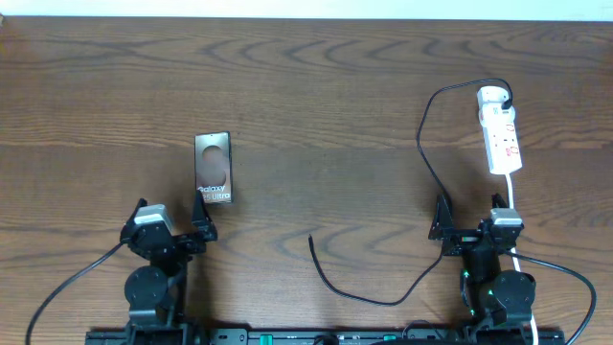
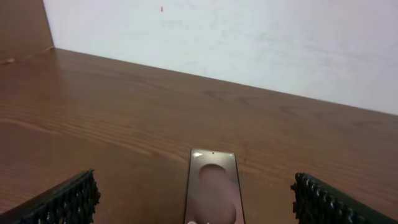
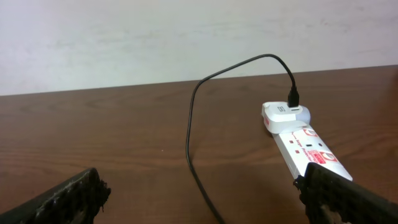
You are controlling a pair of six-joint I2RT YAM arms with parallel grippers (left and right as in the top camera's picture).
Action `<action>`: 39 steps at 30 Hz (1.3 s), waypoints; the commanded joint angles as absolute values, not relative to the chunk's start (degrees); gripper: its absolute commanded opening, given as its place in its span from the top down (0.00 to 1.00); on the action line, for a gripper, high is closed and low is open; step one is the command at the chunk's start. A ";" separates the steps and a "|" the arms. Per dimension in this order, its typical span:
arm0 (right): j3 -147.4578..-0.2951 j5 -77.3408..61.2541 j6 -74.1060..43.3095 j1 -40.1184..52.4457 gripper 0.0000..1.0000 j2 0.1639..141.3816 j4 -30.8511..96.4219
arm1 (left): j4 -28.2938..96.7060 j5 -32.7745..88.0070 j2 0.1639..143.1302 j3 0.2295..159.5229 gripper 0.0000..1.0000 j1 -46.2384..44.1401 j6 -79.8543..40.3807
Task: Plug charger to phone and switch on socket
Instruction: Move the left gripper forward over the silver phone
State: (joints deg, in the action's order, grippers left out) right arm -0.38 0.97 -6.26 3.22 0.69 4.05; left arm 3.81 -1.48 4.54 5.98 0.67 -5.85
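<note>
The phone (image 1: 214, 169) lies flat left of centre, white "Galaxy" text on it; it also shows in the left wrist view (image 2: 212, 186), between the fingers and ahead of them. The charger cable (image 1: 427, 144) runs from a white plug head on the socket strip (image 1: 501, 129) down past the right arm to a free tip (image 1: 310, 238) near the front middle. It also shows in the right wrist view (image 3: 191, 130), with the socket (image 3: 308, 146) at right. My left gripper (image 1: 203, 225) is open and empty just below the phone. My right gripper (image 1: 441, 230) is open and empty, below the socket.
The socket's white cord (image 1: 512, 196) runs down by the right arm. Thick black arm cables (image 1: 57, 287) curl at the front corners. A white wall (image 2: 249, 43) bounds the table's far edge.
</note>
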 commanded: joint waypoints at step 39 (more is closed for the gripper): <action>-0.32 0.47 -5.48 2.70 0.01 0.34 4.32 | 56.93 -0.34 108.55 94.56 0.00 0.95 -3.95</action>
